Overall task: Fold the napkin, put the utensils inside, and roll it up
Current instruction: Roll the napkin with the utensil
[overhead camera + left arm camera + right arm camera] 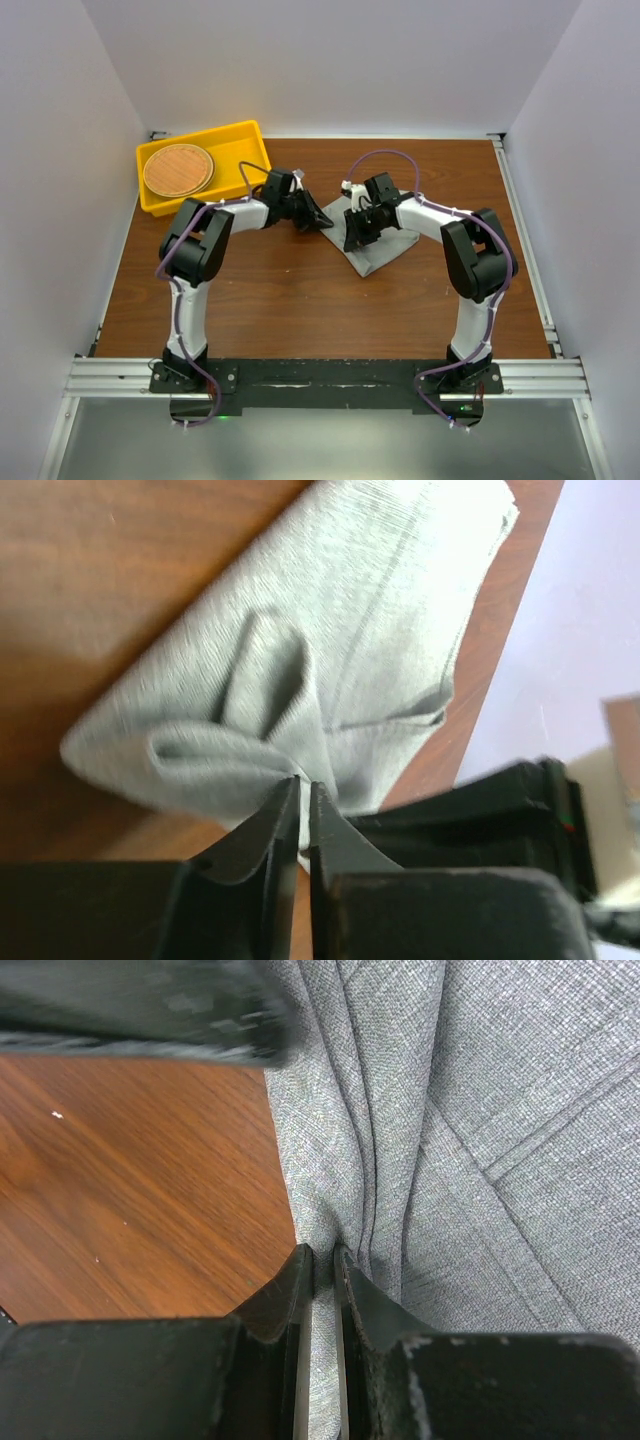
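The brown table [300, 300] carries everything. The napkin [392, 250] lies at about 3 o'clock from its centre as a rumpled grey diamond, its lowest corner pointing to 6 o'clock, not yet a clean fold. The yellow tray [245, 138] sits in the 10 o'clock corner, well apart, holding only the round woven disc [177, 170]; I judge it is parked there to leave the middle free for folding. The utensils appear in no view, so the job looks to be in its early folding stage. The left gripper [316, 217] meets the cloth at its 10 o'clock corner and the right gripper [357, 236] just beside it, toward the cloth's middle. Two close pinches like this probably serve to lift one edge together and carry it over evenly. The overhead view gives this layout but hides the fingertips under the black wrists. The left wrist view supplies them: the jaws are all but closed, a thin sliver of grey fabric nipped between, with a raised pleat fanning away toward 12 o'clock. The right wrist view shows its jaws equally narrow, clamped on a bundle of several gathered folds, with bare wood at 9 o'clock. That view also reveals the stitched hem line crossing the weave at 3 o'clock.
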`<state>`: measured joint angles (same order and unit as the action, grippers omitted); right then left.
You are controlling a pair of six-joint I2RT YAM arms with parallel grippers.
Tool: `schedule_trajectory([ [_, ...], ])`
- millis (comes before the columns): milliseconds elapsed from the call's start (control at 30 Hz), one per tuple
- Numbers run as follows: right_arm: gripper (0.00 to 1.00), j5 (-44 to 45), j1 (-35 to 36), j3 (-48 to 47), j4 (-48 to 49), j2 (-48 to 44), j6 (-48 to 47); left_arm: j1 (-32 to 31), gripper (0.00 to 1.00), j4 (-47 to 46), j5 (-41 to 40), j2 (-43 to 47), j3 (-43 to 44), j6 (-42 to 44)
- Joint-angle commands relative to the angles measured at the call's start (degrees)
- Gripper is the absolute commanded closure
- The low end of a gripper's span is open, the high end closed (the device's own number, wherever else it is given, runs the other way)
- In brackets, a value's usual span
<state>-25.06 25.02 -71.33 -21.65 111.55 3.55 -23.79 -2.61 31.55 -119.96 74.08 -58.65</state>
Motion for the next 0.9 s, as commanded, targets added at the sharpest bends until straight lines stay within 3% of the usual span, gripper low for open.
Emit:
schedule_trajectory([
  [0,1.00,6.7,1.3,3.9,-7.9,3.5,-0.5,0.2,0.92,-6.0,2.9,-4.7,3.0,2.0],
  [167,0.99,9.1,1.7,1.6,-9.4,0.3,-1.4,0.2,0.99,-1.3,1.5,-8.5,3.7,3.9],
  [333,0.77,19.7,8.4,-3.9,-13.4,-8.3,-5.6,0.2,1.00,2.5,-1.4,-8.6,1.9,4.8],
  [400,0.61,23.5,10.6,-5.2,-13.7,-12.0,-6.4,0.1,1.00,4.4,-2.0,-8.4,1.2,4.9],
  [467,0.55,24.9,11.8,-6.4,-14.5,-13.4,-5.6,0.1,1.00,4.4,-2.3,-8.0,0.4,4.6],
  [533,0.40,26.5,11.9,-9.8,-17.9,-14.0,-3.9,0.1,1.00,4.5,-2.5,-7.7,-0.1,4.5],
  [567,0.02,27.5,12.0,-10.8,-20.0,-14.2,-4.0,0.1,1.00,4.5,-2.8,-7.3,-0.3,4.4],
  [633,0.02,30.7,13.4,-11.8,-19.8,-17.9,-5.9,0.1,1.00,4.4,-3.0,-7.0,-0.6,4.4],
  [733,0.02,32.4,14.0,-5.5,-9.4,-26.0,-7.5,0.1,1.00,4.3,-2.9,-6.8,-0.6,4.3],
  [800,0.02,35.8,13.9,0.3,-1.7,-27.7,-0.9,0.1,1.00,4.5,-2.9,-6.5,-0.5,4.3],
  [867,0.02,30.1,13.3,-1.9,-4.4,-24.8,-3.1,0.1,1.00,4.4,-3.1,-6.4,-0.6,4.2],
])
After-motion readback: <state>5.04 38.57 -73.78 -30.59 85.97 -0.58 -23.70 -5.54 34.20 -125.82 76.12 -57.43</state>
